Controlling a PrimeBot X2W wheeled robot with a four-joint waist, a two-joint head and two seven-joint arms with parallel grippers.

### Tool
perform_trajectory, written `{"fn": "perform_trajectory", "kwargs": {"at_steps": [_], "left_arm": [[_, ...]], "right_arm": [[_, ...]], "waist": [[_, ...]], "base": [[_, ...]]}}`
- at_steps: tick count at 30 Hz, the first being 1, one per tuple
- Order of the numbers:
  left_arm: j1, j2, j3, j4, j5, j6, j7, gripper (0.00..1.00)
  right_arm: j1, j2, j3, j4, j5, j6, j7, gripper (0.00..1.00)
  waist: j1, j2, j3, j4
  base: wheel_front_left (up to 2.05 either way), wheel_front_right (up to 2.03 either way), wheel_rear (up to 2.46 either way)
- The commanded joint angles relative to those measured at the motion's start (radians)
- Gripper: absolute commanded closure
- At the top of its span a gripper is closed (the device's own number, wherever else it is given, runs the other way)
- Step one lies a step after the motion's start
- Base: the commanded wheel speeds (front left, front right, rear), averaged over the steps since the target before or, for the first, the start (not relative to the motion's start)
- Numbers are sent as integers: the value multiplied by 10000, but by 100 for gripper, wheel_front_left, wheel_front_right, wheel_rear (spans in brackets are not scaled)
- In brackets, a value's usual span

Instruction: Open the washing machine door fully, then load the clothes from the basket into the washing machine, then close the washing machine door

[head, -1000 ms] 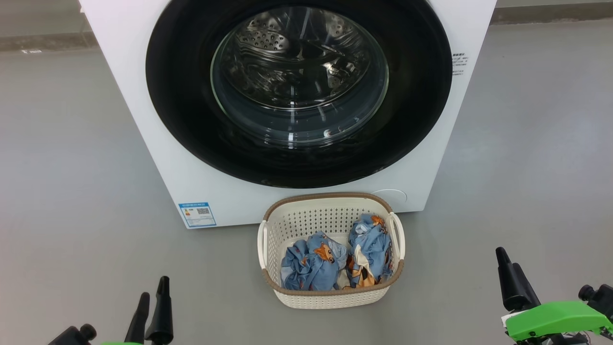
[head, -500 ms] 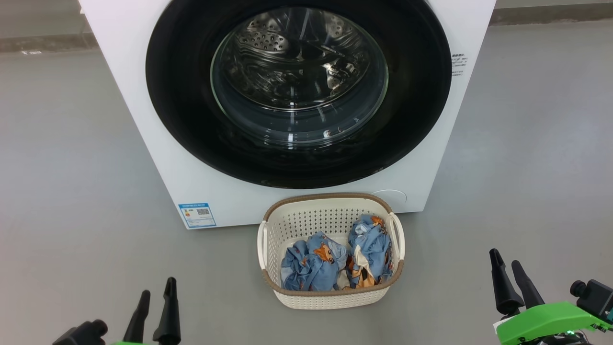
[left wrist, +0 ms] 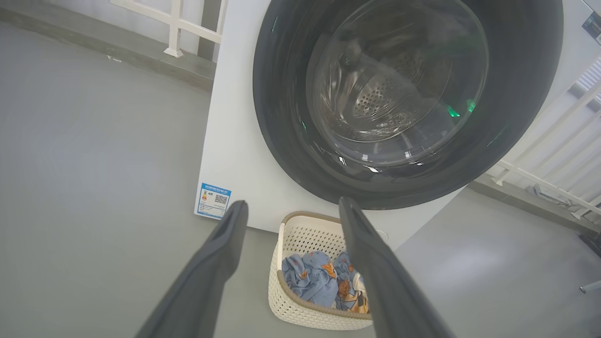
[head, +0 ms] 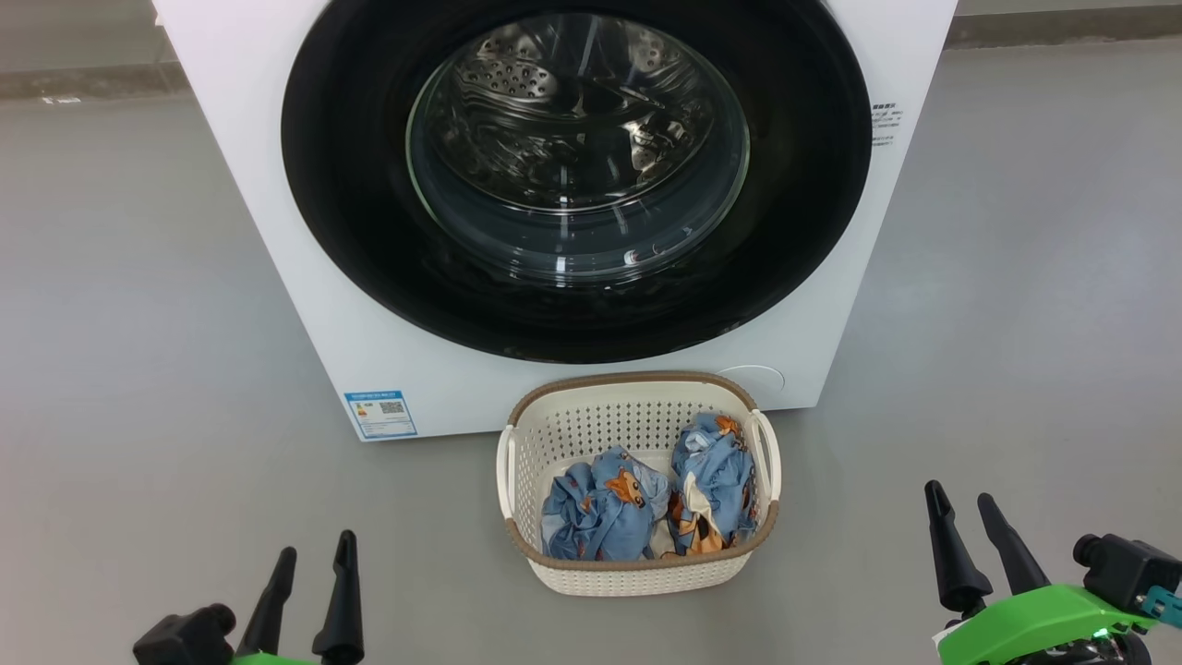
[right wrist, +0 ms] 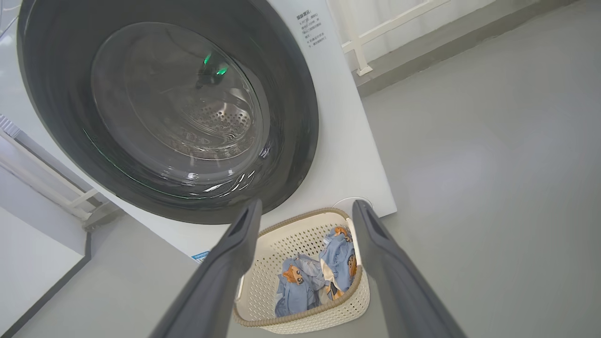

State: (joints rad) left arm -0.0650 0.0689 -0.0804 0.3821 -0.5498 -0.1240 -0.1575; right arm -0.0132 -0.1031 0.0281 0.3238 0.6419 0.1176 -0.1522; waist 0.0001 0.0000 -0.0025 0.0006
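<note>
My left gripper (head: 317,547) and right gripper (head: 960,496) hang spread and empty, one each side of the basket (head: 637,379). The washing machine door (head: 351,231) behind it is closed, so I think the clothes (head: 605,513) must wait inside.

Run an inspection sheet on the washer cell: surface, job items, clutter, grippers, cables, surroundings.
Surface: smooth grey floor.
Job's things: washing machine with washing machine door apparently shut; basket on the floor in front of it, both clothes bundles inside.
Clutter: nothing seen.
Grippers: left gripper and right gripper open, holding nothing, low on either side of the basket.
Cables: nothing seen.
Surroundings: white railing behind the machine.
</note>
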Motion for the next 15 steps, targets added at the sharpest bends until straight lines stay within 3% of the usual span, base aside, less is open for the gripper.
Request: {"fn": "perform_trajectory", "kwargs": {"at_steps": [1,15], "left_arm": [[-509,68,195,-170,410,-42,-158,0],[-670,44,213,118,1841,-52,-503,0]], "right_arm": [[-238,-231,203,-283,-422,94,-190,0],[-186,-280,290,-308,-1796,108,-544,0]], "waist": [[0,0,-4,1],[0,0,-5,-7]], "base": [[0,0,0],[0,0,0]]}}
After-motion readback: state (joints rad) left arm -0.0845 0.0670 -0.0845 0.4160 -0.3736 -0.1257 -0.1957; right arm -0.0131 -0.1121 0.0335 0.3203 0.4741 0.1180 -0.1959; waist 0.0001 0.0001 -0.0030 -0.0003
